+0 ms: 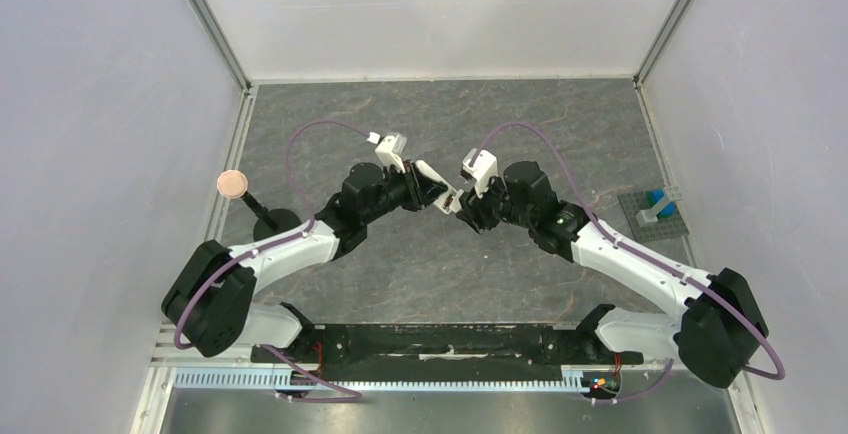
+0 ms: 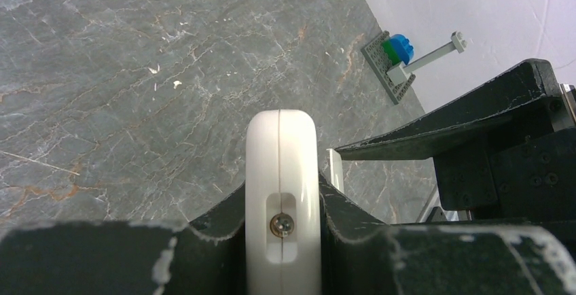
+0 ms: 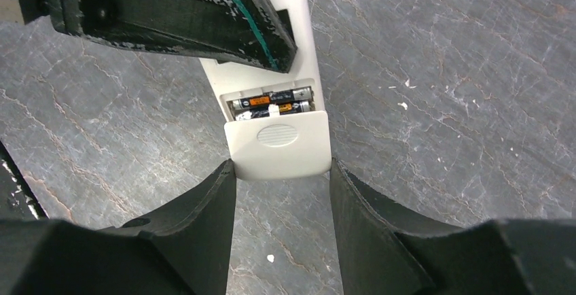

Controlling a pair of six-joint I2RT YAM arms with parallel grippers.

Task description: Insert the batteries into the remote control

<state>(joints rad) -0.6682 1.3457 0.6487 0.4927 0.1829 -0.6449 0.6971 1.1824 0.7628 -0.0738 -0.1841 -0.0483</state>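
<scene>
My left gripper point(image 2: 282, 200) is shut on the white remote control point(image 2: 282, 166) and holds it edge-on above the table. In the right wrist view the remote control point(image 3: 285, 74) shows its plain back with the compartment open. Two dark batteries point(image 3: 272, 101) lie side by side inside it. A small white cover piece point(image 3: 278, 147) sits at the compartment's lower edge, hiding part of the batteries. My right gripper point(image 3: 280, 172) pinches this cover by its two side edges. Both grippers meet at mid-table point(image 1: 450, 197).
A grey brick plate with blue and green bricks point(image 1: 657, 209) lies at the right side of the table, also in the left wrist view point(image 2: 394, 60). A pink disc on a black stand point(image 1: 232, 184) stands at the left. White walls enclose the table.
</scene>
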